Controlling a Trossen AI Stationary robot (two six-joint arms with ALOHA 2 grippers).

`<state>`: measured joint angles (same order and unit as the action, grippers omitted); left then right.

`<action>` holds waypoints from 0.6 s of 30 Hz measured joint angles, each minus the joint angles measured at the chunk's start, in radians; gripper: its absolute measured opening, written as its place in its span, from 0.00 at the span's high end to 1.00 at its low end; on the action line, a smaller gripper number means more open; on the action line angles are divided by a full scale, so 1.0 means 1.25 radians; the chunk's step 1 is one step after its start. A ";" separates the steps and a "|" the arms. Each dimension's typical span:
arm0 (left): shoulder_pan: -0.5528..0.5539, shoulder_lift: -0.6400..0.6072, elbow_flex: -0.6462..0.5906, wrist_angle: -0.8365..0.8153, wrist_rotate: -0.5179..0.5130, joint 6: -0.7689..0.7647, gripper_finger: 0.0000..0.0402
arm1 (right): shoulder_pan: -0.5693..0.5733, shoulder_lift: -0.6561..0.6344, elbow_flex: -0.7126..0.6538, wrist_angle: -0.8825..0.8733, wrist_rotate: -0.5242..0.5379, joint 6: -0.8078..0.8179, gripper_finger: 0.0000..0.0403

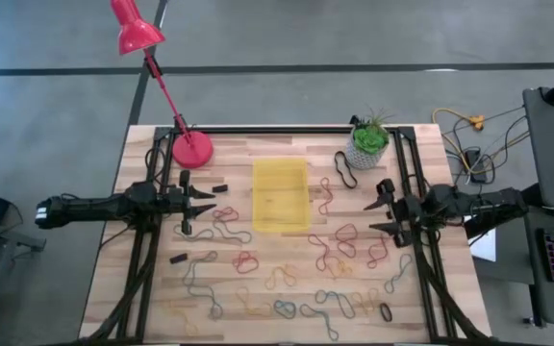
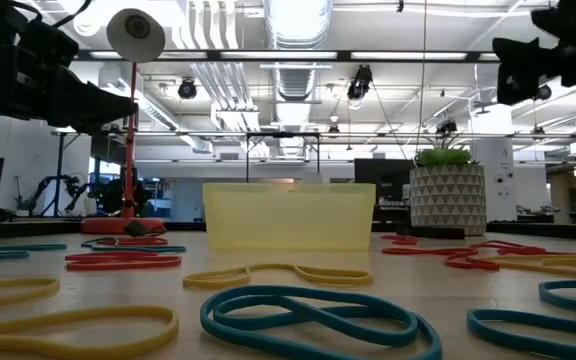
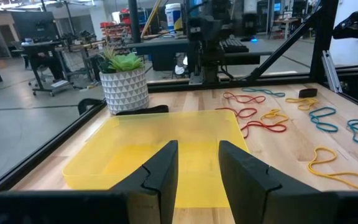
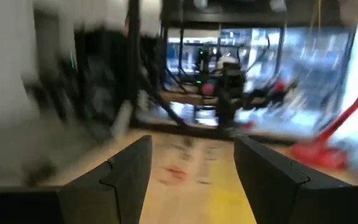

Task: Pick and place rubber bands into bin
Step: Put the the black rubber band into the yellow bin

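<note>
High view: translucent yellow plastic bin (image 1: pixel 280 195) sits mid-table, looks empty. Thin coloured rubber bands (image 1: pixel 339 242) lie scattered over the wood in front of it and to its right. Left gripper (image 1: pixel 198 203) just left of the bin, right gripper (image 1: pixel 381 214) right of it; both jaws spread, holding nothing.

Low view: bands (image 2: pixel 308 312) flat in the foreground, bin (image 2: pixel 289 216) behind.

Left wrist view: fingers (image 3: pixel 160 175) apart, bin (image 3: pixel 98 157) straight ahead.

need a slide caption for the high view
Both open grippers flank the empty yellow bin; rubber bands lie scattered.
</note>
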<state>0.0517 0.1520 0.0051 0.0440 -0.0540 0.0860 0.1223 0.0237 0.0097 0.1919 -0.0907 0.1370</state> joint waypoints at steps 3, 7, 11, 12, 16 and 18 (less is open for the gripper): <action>0.000 0.001 0.000 -0.001 0.000 0.000 0.75 | 0.000 0.004 0.000 0.046 0.054 0.198 0.47; 0.000 0.001 0.000 -0.001 0.000 0.000 0.75 | 0.000 0.003 0.000 0.091 0.113 0.372 0.47; 0.000 0.002 0.000 -0.001 0.000 0.000 0.75 | 0.000 0.004 0.000 0.136 0.222 0.506 0.47; 0.000 0.002 0.000 0.000 0.000 0.000 0.75 | 0.000 0.004 0.000 0.150 0.261 0.550 0.47; 0.000 0.002 0.000 0.000 0.000 0.000 0.75 | 0.000 0.003 0.000 0.175 0.419 0.762 0.47; 0.000 0.002 0.000 -0.001 0.000 0.000 0.75 | -0.002 0.009 0.000 0.167 0.579 0.724 0.47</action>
<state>0.0518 0.1543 0.0051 0.0434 -0.0540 0.0860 0.1197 0.0354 0.0097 0.4002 0.6328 1.0426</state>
